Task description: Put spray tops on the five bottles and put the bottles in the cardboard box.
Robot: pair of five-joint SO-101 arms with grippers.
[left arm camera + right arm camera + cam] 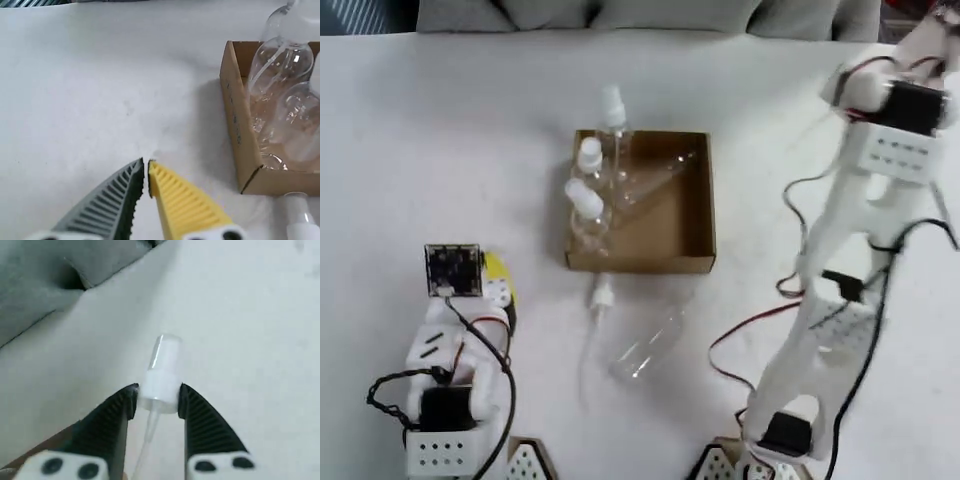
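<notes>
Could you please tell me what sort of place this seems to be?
Probably a robot workbench set up in a lounge or office: two wired arms on a white table, a cardboard box of clear bottles, and grey cushions behind it.

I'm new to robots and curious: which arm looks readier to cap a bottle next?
Right. The right gripper holds a spray top, while the left gripper is shut and empty beside the cardboard box.
</notes>
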